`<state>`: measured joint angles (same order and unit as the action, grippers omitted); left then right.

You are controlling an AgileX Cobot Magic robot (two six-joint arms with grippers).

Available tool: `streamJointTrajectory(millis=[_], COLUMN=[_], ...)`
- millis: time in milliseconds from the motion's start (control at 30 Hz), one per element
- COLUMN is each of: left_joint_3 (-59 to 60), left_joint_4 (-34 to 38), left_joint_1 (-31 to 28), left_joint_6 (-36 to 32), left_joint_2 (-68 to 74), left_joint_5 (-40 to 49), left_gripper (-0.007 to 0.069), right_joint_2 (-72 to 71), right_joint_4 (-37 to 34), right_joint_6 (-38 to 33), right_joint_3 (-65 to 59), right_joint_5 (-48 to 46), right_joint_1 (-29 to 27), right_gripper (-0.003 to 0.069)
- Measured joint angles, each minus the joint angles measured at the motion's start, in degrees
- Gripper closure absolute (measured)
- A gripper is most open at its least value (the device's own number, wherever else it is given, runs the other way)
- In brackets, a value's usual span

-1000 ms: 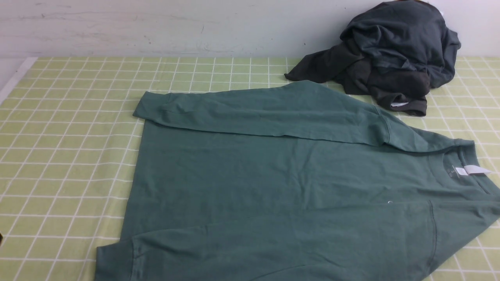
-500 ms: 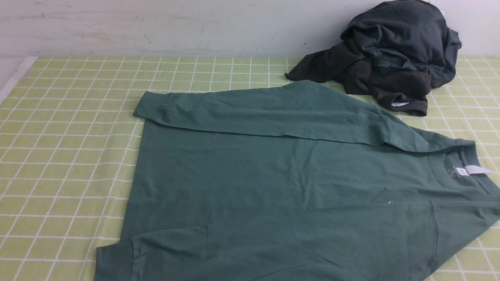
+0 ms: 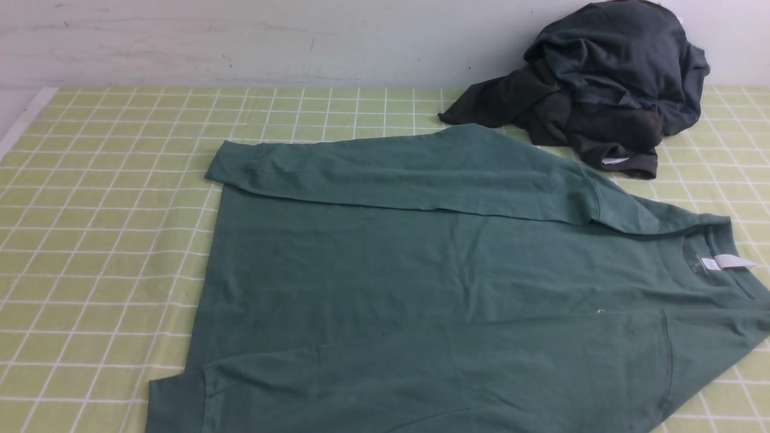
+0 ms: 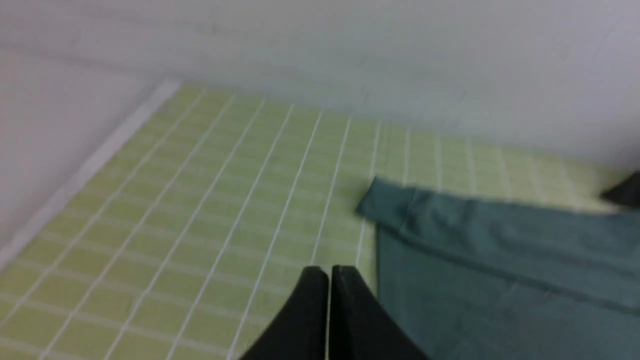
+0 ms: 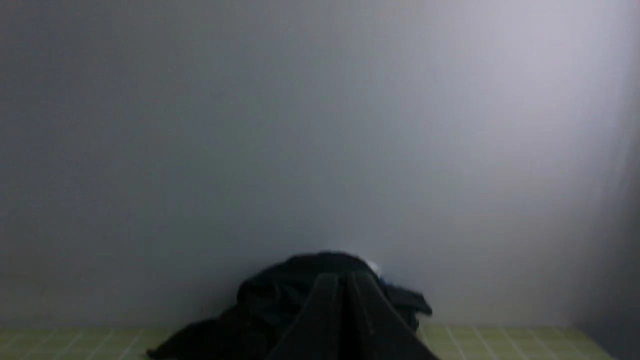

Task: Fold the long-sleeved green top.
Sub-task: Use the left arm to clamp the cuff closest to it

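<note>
Lying across checked tablecloth [image 3: 108, 240]: green top [image 3: 421, 282].

Front view sharp, evenly lit; wrist views blurred.

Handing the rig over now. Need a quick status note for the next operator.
Left gripper: shut, empty, over the table beside the top's hem.
Right gripper: shut, empty, raised, facing the dark pile.
Top: flat on the table, collar to the robot's right.
Done: far sleeve and near sleeve laid along the body.
Left: fold the body; neither gripper touches it.
</note>
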<state>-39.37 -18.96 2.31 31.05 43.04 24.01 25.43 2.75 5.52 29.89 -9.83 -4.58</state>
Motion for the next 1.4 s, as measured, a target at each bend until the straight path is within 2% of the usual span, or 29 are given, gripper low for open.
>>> streamJointTrajectory(millis=[33,67,133,233,333,367,433,467,500,567,667,733,867,1000,1100,1200,1267,1300,1333,1367,1400], left_joint_3=[0.00,0.00,0.00,-0.19,-0.71,-0.71,-0.74,-0.74,-0.78,-0.78,-0.98,-1.12,-1.17,-1.22,-1.22,-1.85,-2.30,-2.43,-2.43,-2.74,-2.74], left_joint_4=[0.00,0.00,0.13,4.24,14.27,14.91,22.44,23.40,26.06,26.79,26.46,25.79,24.17,23.83,23.72,23.72,23.94,24.39,24.40,24.55,24.55], left_joint_1=[0.00,0.00,0.00,0.62,4.21,4.50,7.57,7.68,8.05,8.05,8.05,8.05,7.86,6.26,5.62,5.62,5.62,5.62,5.62,5.62,5.62], left_joint_6=[0.00,0.00,0.06,-0.40,-7.29,-7.97,-17.18,-17.72,-21.41,-22.64,-24.43,-24.54,-22.70,-19.55,-18.25,-18.32,-18.38,-18.44,-18.44,-18.44,-18.44], left_joint_2=[2.18,3.26,10.31,16.63,21.45,21.72,25.30,25.55,27.65,28.74,32.53,34.52,39.22,43.68,46.83,48.74,49.16,49.20,49.20,49.10,49.03], left_joint_5=[0.84,1.04,1.45,3.90,10.43,10.43,13.82,13.96,14.59,14.67,13.43,12.08,9.05,7.70,7.05,6.30,6.29,6.24,6.24,6.31,6.32], left_gripper=[0.0627,0.0627,0.0627,0.0627,0.0627,0.0627,0.0617,0.0615,0.0580,0.0552,0.0405,0.0319,0.0195,0.0140,0.0135,0.0170,0.0228,0.0288,0.0298,0.0380,0.0391], right_joint_2=[1.60,1.98,6.57,11.33,18.35,18.35,23.76,24.52,27.38,29.27,33.82,35.16,35.73,35.73,35.73,35.73,35.73,35.73,35.73,35.73,35.73], right_joint_4=[-0.73,-1.26,-5.82,-10.93,-15.33,-15.55,-18.42,-18.67,-20.86,-22.07,-27.57,-30.58,-35.59,-38.83,-40.55,-41.82,-42.18,-42.33,-42.39,-42.63,-42.62], right_joint_6=[0.18,0.27,0.26,-1.00,-6.45,-6.85,-11.55,-12.30,-15.25,-17.27,-21.71,-23.72,-28.70,-32.94,-34.72,-35.30,-35.29,-35.31,-35.31,-35.36,-35.36], right_joint_3=[0.51,0.58,0.77,0.77,0.77,0.77,0.77,0.77,0.77,0.84,1.14,1.25,1.24,1.31,1.31,1.31,1.31,1.31,1.31,1.31,1.31], right_joint_5=[-5.03,-6.00,-16.98,-25.32,-31.44,-31.65,-31.53,-31.34,-28.70,-26.53,-23.87,-24.11,-25.16,-26.35,-26.91,-27.08,-27.08,-27.14,-27.14,-27.21,-27.21], right_joint_1=[0.38,0.50,2.27,4.39,6.74,6.88,9.13,9.34,11.33,12.66,15.61,16.34,16.59,16.59,16.59,16.59,16.59,16.59,16.59,16.59,16.59], right_gripper=[0.0673,0.0673,0.0673,0.0673,0.0673,0.0673,0.0673,0.0673,0.0673,0.0673,0.0673,0.0673,0.0673,0.0673,0.0673,0.0673,0.0673,0.0673,0.0673,0.0673,0.0673])
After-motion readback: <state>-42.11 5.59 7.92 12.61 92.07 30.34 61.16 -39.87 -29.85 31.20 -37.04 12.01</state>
